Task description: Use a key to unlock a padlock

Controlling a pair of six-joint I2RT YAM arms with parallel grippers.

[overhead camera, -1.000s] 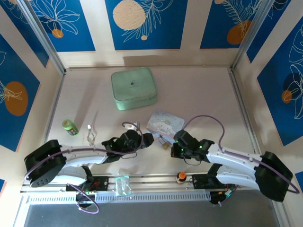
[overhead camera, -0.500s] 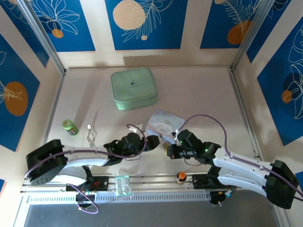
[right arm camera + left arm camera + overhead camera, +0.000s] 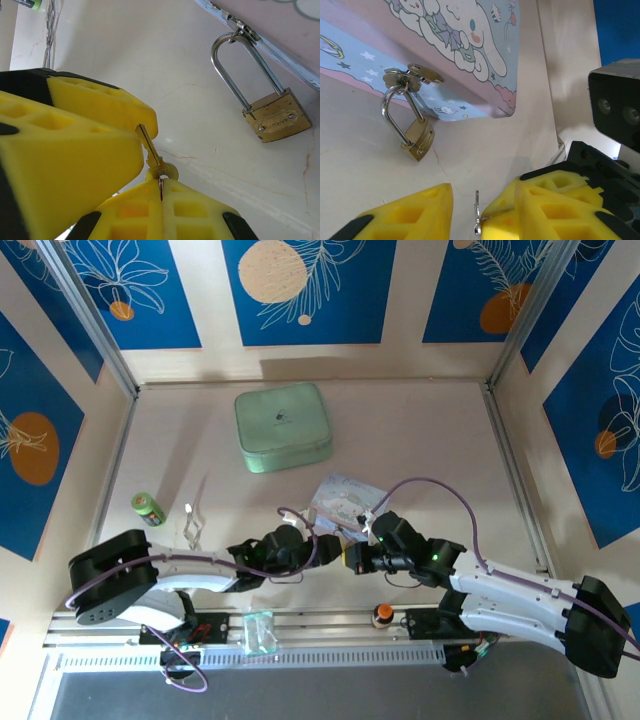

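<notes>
brass padlock (image 3: pixel 420 142) sits apart at the box (image 3: pixel 470 60) edge; right gripper (image 3: pixel 160 189) pinches the key (image 3: pixel 150 150), left gripper (image 3: pixel 467 205) gapes.

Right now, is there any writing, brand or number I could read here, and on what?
Nothing here reads as words.
On the padlock: stamped marks, too blurred to read.
On the green case: a small emblem, too small to read.
On the green cylinder: a label, too small to read.
On the cartoon box: drawings only, no lettering visible.
</notes>
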